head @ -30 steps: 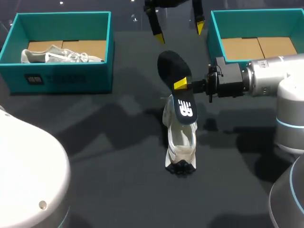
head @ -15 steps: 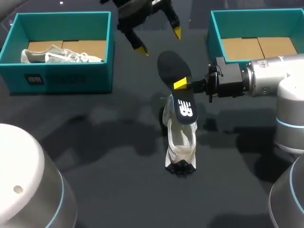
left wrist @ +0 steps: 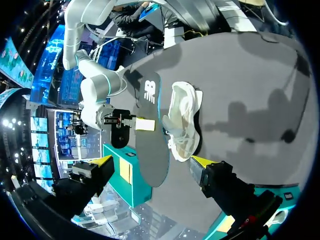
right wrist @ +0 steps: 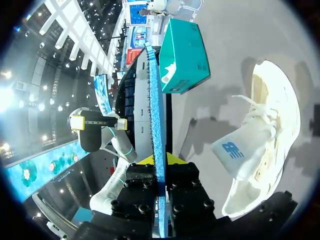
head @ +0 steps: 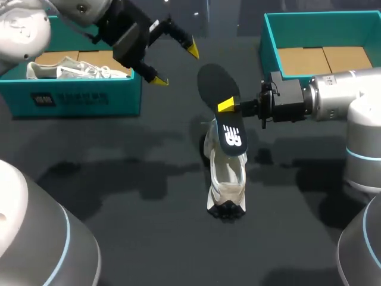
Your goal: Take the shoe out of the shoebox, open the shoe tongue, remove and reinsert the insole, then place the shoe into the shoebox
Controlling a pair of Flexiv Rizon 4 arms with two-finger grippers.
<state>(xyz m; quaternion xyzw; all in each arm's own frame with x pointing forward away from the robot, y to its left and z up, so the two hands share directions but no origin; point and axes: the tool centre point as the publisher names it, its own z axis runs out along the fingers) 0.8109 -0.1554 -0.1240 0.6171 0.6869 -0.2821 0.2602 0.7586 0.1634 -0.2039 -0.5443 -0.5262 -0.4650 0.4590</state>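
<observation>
The right gripper (head: 228,106) is clamped on a flat black foam insole with a white logo (head: 215,83), one yellow-tipped finger on each face, about mid-length. The right wrist view shows the insole edge-on between the fingers, running straight out ahead of the gripper. The insole is held in the air, tilted. Its logo end hangs below the gripper over the opening of a white mesh running shoe (head: 226,179); whether the two touch cannot be told.

The shoe stands upright on its sole on the dark table (head: 119,196), just below and beside the right gripper. Its tongue (right wrist: 232,150), marked with a blue logo, is pulled up and out from the laces.

The left gripper (head: 176,64) is in the air with fingers spread wide apart, gripping no object. It is off past the insole's raised end, well apart from the right gripper. Close beside the left gripper is a teal cardboard shoebox (head: 71,98), open-topped, with a pale second shoe (head: 77,68) lying on its side inside. A second teal open shoebox (head: 271,50) sits behind the right gripper's wrist, its brown cardboard floor showing.
</observation>
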